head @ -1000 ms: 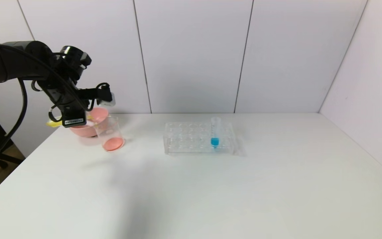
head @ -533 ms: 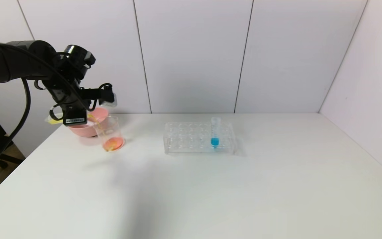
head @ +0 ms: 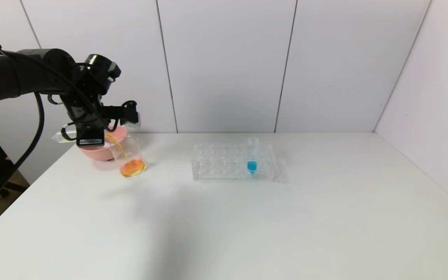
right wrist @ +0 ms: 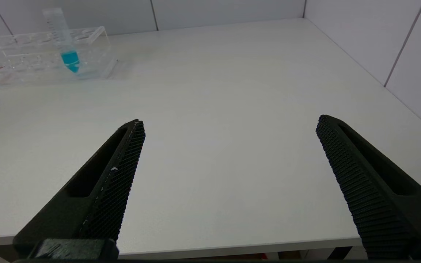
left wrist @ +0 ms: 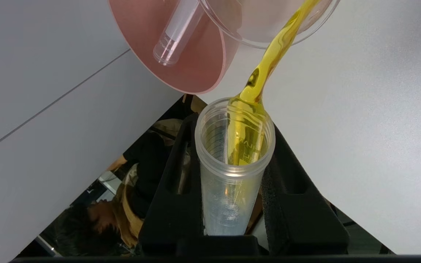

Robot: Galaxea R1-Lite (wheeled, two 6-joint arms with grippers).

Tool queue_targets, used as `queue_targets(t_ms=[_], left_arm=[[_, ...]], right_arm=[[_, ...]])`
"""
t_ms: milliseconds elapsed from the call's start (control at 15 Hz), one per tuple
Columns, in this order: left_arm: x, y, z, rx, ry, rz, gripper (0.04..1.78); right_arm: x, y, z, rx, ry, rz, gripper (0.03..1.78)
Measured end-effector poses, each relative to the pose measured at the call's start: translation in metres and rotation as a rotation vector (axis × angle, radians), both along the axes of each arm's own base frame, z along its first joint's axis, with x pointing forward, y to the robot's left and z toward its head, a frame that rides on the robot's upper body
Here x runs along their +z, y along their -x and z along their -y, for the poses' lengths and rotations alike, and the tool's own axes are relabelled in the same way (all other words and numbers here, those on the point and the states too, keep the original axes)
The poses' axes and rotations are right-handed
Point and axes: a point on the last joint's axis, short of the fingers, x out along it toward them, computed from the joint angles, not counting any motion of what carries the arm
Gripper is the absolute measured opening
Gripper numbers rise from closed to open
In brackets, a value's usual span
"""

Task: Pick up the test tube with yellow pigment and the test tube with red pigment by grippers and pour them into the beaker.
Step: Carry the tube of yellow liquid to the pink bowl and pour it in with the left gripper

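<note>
Left gripper [left wrist: 232, 204] clamped on the test tube with yellow pigment [left wrist: 234, 164], pouring into the beaker [head: 129, 157]; you grip this light, slippery tube mid-barrel.

Left end effector [head: 91, 134] pours yellow into beaker [head: 130, 157].

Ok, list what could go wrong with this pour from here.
1. The left gripper holds the test tube with yellow pigment tipped, its stream crossing open air to the beaker; any wobble could put yellow on the table.
2. The pink bowl sits right behind the beaker; the gripper could bump it.
3. Drips may fall when the tube lifts away.
</note>
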Motion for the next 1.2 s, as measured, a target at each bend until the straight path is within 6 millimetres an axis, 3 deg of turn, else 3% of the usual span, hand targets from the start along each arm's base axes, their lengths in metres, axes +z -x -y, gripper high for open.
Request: queue_targets(t_ms=[533, 1200], left_arm=[[-0.012, -0.015, 0.003, 0.033, -0.096, 0.030, 0.46], [-0.019, -0.020, 0.024, 0.044, -0.223, 0.034, 0.46]], right_arm=[[0.000, 0.000, 0.000, 0.000, 0.000, 0.000, 1.71], [0.000, 0.000, 0.000, 0.000, 0.000, 0.000, 1.71]])
